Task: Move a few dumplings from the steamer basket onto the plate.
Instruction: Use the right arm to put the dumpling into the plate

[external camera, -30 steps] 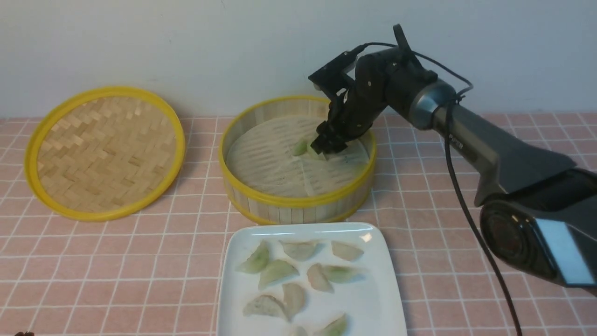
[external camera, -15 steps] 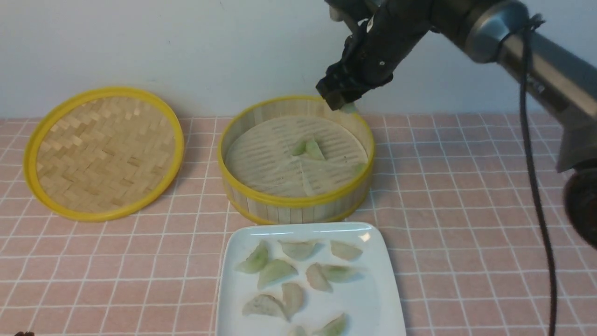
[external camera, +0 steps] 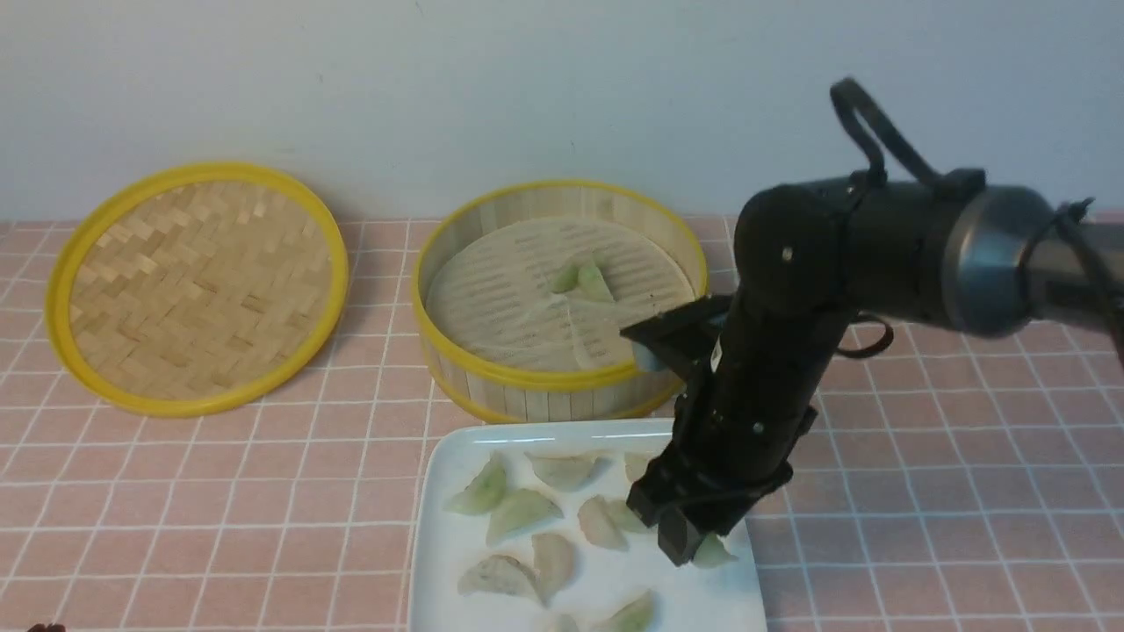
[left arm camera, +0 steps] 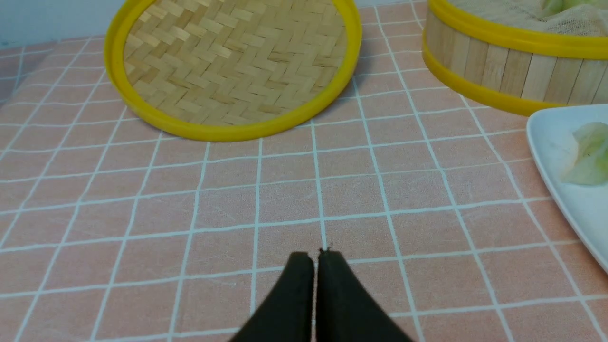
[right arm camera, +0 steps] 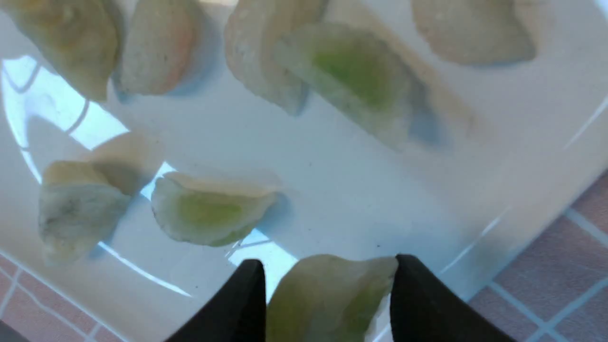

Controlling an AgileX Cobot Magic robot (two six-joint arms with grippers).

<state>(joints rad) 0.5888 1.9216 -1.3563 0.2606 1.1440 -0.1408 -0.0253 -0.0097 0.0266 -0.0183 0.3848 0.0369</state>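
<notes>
Though the front view takes in only part of the right arm bent down over the plate (external camera: 428, 544), its bulk hides the plate's corner behind the wrist and part of the dumplings (external camera: 518, 513) lying there. The right hand (external camera: 689, 549) points down just over the plate, and only a tip of a pale green dumpling (external camera: 713, 553) pokes out beside its fingers. How it is gripped cannot be read from here. Beyond the hand stands the steamer basket (external camera: 562, 391) with two dumplings on its liner, and well off to the hand's left lies a woven lid (external camera: 198, 285).

Only the left wrist view shows the left hand (left arm camera: 316, 256). Its fingers are pressed together with nothing between them, low over the pink tiled surface (left arm camera: 332, 190). Ahead of it lie the lid, a cropped stretch of basket wall and one plate corner.

Up close, the right wrist view settles the grip: two dark fingers pinch the pale green dumpling by its sides, with the glossy plate close beneath. Whether it touches the plate I cannot tell. Ahead of the fingers several dumplings lie blurred, some cut off by the frame.
</notes>
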